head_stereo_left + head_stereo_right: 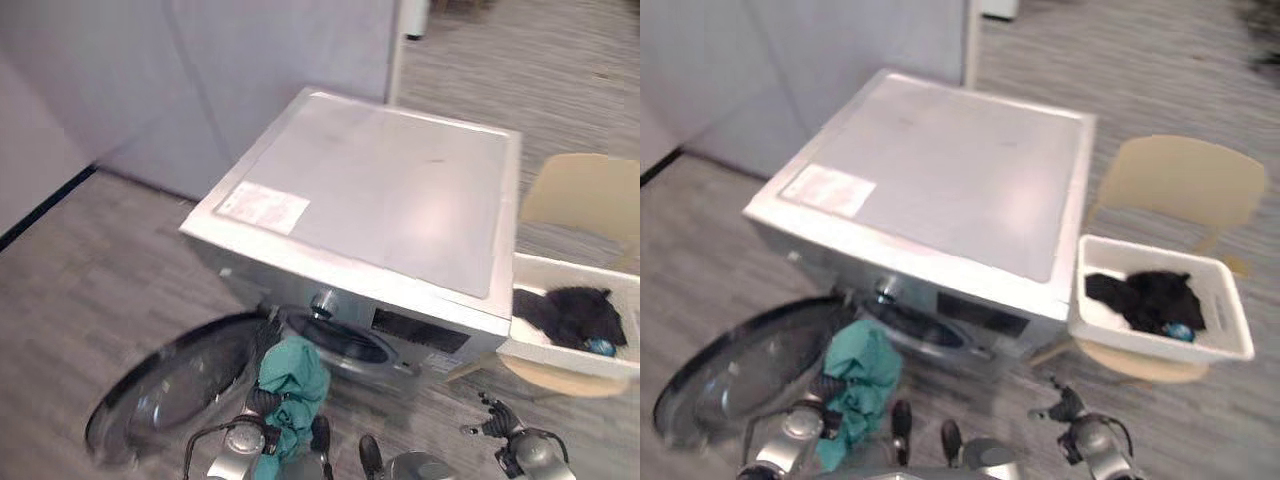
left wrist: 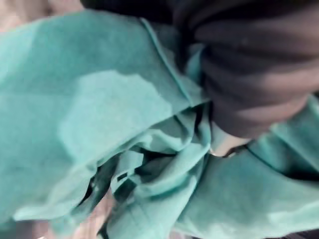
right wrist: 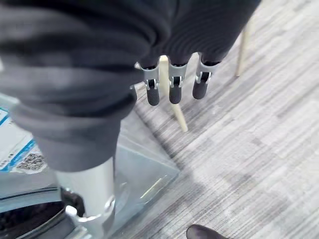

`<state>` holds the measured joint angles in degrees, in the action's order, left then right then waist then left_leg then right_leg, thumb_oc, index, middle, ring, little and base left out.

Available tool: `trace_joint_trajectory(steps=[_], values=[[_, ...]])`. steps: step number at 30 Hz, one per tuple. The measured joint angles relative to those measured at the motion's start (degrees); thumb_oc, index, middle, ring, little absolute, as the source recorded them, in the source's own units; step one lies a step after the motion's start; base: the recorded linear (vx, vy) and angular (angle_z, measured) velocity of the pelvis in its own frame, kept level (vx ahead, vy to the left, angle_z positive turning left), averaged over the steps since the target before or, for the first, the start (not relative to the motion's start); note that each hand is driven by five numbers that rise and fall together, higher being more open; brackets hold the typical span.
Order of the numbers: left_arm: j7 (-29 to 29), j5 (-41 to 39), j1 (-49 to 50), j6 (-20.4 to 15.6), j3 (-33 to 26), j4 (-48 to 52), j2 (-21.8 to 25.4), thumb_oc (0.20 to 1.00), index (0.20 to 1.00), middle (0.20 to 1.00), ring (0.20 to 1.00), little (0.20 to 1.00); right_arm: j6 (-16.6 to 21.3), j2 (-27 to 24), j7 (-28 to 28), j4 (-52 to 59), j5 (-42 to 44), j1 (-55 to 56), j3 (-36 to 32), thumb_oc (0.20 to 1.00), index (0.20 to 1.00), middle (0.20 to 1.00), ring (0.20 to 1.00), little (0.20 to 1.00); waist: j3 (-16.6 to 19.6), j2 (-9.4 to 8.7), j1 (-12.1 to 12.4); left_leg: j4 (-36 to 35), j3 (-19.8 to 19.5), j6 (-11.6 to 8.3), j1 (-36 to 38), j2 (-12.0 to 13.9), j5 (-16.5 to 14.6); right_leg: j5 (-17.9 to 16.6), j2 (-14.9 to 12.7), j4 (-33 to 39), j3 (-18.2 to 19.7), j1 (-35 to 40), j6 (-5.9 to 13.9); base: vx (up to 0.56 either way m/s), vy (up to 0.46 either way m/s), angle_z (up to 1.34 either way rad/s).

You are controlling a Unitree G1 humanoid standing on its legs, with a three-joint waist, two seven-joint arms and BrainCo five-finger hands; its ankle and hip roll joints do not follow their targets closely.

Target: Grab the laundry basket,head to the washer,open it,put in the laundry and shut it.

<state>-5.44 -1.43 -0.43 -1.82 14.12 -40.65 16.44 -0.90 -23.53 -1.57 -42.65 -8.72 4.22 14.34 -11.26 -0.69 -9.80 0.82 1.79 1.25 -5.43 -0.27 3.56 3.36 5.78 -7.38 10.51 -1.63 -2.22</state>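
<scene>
The silver washer (image 1: 380,190) stands in front of me with its round door (image 1: 170,390) swung open to the left and the drum opening (image 1: 335,340) showing. My left hand (image 1: 262,400) is shut on a teal cloth (image 1: 292,378) that hangs just in front of the opening; up close the bunched cloth (image 2: 99,114) lies beside the hand's dark cover. My right hand (image 1: 497,420) hangs open and empty at the lower right, fingers (image 3: 174,92) straight over the floor. The white laundry basket (image 1: 560,275) sits on a chair to the washer's right, with black laundry (image 1: 570,312) in it.
The beige chair (image 1: 585,195) under the basket stands close against the washer's right side. A grey wall (image 1: 200,80) runs behind the washer. Wood-look floor (image 1: 90,290) lies open to the left of the door.
</scene>
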Motion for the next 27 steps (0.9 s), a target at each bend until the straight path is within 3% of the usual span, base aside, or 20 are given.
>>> trace_joint_trajectory(steps=[1,2,3,4,5,6,7,8,9,10,12,14,16,20,23,25,26,27], values=[[0.0,0.0,-1.3,0.0,0.0,1.0,0.7,0.2,0.2,0.2,0.2,0.2,-0.2,0.0,0.1,0.9,0.0,0.0,0.5,1.0,1.0,1.0,1.0,1.0,-0.1,-0.31,-0.5,-0.5,1.7,0.48,-0.3,-0.4,0.2,1.2,-0.3,-3.1,1.1,-2.7,1.27,-0.18,0.168,-1.3],[-0.5,0.0,-2.2,-0.1,-0.4,3.1,1.9,0.2,0.2,0.2,0.2,0.2,-0.1,0.6,0.2,2.4,0.0,-0.8,1.3,1.0,1.0,1.0,1.0,1.0,-0.8,-0.73,-0.5,-1.1,7.5,1.04,-0.6,0.1,-0.1,3.0,-1.0,-8.3,1.7,-7.6,3.9,-0.19,0.072,-2.11],[-1.7,-0.1,-2.2,-0.4,-1.6,6.6,4.0,0.2,0.2,0.2,0.2,0.2,-0.1,2.8,0.2,3.6,0.1,-4.0,1.5,1.0,1.0,1.0,1.0,1.0,-2.1,-2.47,2.8,-0.5,13.3,1.57,-1.8,0.1,-0.4,2.8,-3.7,-12.9,-5.0,-14.5,5.08,-0.19,0.06,-2.42],[-1.8,0.0,-3.9,-0.3,-0.3,6.2,6.0,0.2,0.2,0.2,0.2,0.2,0.5,3.4,0.2,5.5,0.1,-4.7,1.6,1.0,1.0,1.0,1.0,1.0,-2.7,-3.19,3.8,-0.6,13.7,1.56,-2.3,-0.9,-0.4,2.7,-6.9,-15.3,-9.2,-17.7,5.23,-0.17,0.078,-1.88],[-2.0,0.0,-6.5,-0.1,-0.7,6.6,6.7,0.2,0.2,0.2,0.2,0.2,0.7,4.0,-0.2,6.0,0.1,-5.4,1.9,1.0,1.0,1.0,1.0,1.0,-3.6,-2.55,2.2,2.2,15.1,2.37,-5.3,-1.9,-1.0,4.3,-13.0,-17.6,-19.3,-19.6,5.96,-0.26,0.041,-0.8],[-2.5,0.0,-9.3,-0.1,-0.3,9.6,8.9,0.2,0.2,0.2,0.2,0.2,0.7,4.8,-0.7,6.1,0.1,-8.4,2.3,1.0,1.0,1.0,1.0,1.0,-6.7,-3.06,3.3,8.3,17.2,3.31,-9.1,-0.9,-3.7,6.0,-19.3,-22.5,-31.2,-21.5,5.88,-0.13,0.0,-0.62],[-3.3,0.0,-10.8,-0.8,0.7,10.6,9.8,0.2,0.2,0.2,0.2,0.2,1.1,4.6,-0.9,6.9,0.2,-9.8,2.4,1.0,1.0,1.0,1.0,1.0,-8.7,-3.66,4.9,10.4,17.9,3.86,-10.8,-0.8,-4.9,6.4,-19.3,-24.3,-30.3,-23.3,5.15,-0.21,0.001,-0.61],[-4.2,0.0,-12.4,-0.9,0.6,10.4,10.4,0.2,0.2,0.2,0.2,0.2,1.4,4.2,-1.6,8.8,0.3,-10.1,1.3,1.0,1.0,1.0,1.0,1.0,-10.0,-3.34,5.3,13.3,17.8,3.75,-14.0,-0.7,-5.1,7.3,-17.3,-24.2,-24.2,-25.0,4.41,-0.11,-0.003,-0.17],[-5.0,0.0,-13.5,-0.9,0.5,10.3,10.4,0.2,0.2,0.2,0.2,0.2,1.7,3.6,-2.1,10.1,0.3,-10.8,1.1,1.0,1.0,1.0,1.0,1.0,-11.1,-3.25,5.0,13.9,16.8,2.92,-15.0,-1.1,-6.2,7.4,-16.4,-23.0,-21.1,-25.1,4.76,-0.15,-0.026,0.24],[-5.9,0.0,-14.5,-0.9,0.6,10.4,10.8,0.2,0.2,0.2,0.2,0.2,1.5,3.2,-2.3,10.1,0.4,-11.6,1.3,1.0,1.0,1.0,1.0,1.0,-11.8,-4.23,4.8,14.7,16.9,3.8,-16.5,-1.9,-6.9,7.4,-16.1,-22.9,-19.5,-25.6,4.83,-0.17,-0.05,0.14],[-9.0,-0.2,-19.3,-0.9,0.0,10.6,11.1,0.2,0.2,0.2,0.2,0.2,1.6,0.2,-3.9,11.2,1.1,-16.3,0.3,1.0,1.0,1.0,1.0,1.0,-14.6,-4.3,5.0,24.5,17.2,2.89,-26.6,-0.2,-10.6,8.7,-15.9,-30.4,-16.5,-35.3,3.87,-0.12,-0.038,-0.01],[-10.7,-0.2,-21.1,-1.0,-0.4,12.3,11.2,0.2,0.2,0.2,0.2,0.2,1.9,-0.8,-5.0,14.0,2.6,-17.3,-1.7,1.0,1.0,1.0,1.0,1.0,-15.6,-4.5,5.0,31.4,17.7,3.81,-33.2,1.8,-12.9,10.2,-15.6,-36.0,-15.6,-41.6,2.82,-0.1,-0.066,-0.07],[-11.7,-0.2,-22.2,-1.0,-0.8,13.0,11.2,0.2,0.2,0.2,0.2,0.2,1.7,-1.3,-5.9,15.9,2.6,-18.1,-2.0,1.0,1.0,1.0,1.0,1.0,-16.3,-4.93,3.3,36.7,17.9,3.33,-38.3,3.2,-14.2,10.8,-15.4,-40.5,-15.2,-46.4,1.83,-0.13,-0.043,-0.05],[-16.3,-0.1,-34.3,-0.9,1.5,11.2,11.9,0.2,0.2,0.2,0.2,0.2,2.6,-2.1,-7.5,19.0,2.9,-21.2,-1.8,1.0,1.0,1.0,1.0,1.0,-16.5,-5.16,0.8,51.0,18.0,4.64,-52.8,8.7,-18.4,13.2,-13.1,-51.6,-14.6,-60.6,-0.56,-0.05,-0.039,-0.21],[-18.6,0.1,-42.8,-0.8,3.7,9.0,14.3,0.2,0.2,0.2,0.2,0.2,3.5,-2.2,-8.3,19.8,4.1,-21.7,-0.9,1.0,1.0,1.0,1.0,1.0,-16.9,-5.55,-1.4,55.4,18.0,4.59,-56.7,10.8,-19.7,14.4,-12.4,-55.4,-14.4,-64.9,-1.01,-0.01,-0.042,-0.21],[-20.8,1.7,-53.8,-0.4,10.4,5.2,19.2,0.2,0.2,0.2,0.2,0.2,5.1,-2.8,-8.5,21.6,5.3,-20.3,0.3,1.0,1.0,1.0,1.0,1.0,-16.4,-5.38,-1.9,59.1,17.7,3.36,-61.0,13.1,-20.6,14.5,-11.0,-57.3,-14.3,-69.3,-1.29,0.01,-0.05,-0.28],[-21.6,3.1,-59.0,-0.4,12.2,3.2,21.6,0.2,0.2,0.2,0.2,0.2,5.9,-3.0,-8.3,21.9,5.4,-20.5,0.6,1.0,1.0,1.0,1.0,1.0,-16.4,-5.23,-1.8,60.5,17.5,4.58,-63.4,13.7,-20.9,14.8,-10.7,-59.0,-14.6,-71.5,-1.74,0.03,-0.026,-0.16],[-22.6,4.3,-62.8,-0.4,11.9,2.3,22.7,0.2,0.2,0.2,0.2,0.2,6.0,-3.0,-8.3,22.0,5.4,-20.7,0.5,1.0,1.0,1.0,1.0,1.0,-16.4,-5.19,-2.3,60.9,17.7,4.57,-64.9,13.8,-20.9,14.8,-10.6,-59.6,-14.4,-73.3,-1.74,0.03,-0.025,-0.11]])
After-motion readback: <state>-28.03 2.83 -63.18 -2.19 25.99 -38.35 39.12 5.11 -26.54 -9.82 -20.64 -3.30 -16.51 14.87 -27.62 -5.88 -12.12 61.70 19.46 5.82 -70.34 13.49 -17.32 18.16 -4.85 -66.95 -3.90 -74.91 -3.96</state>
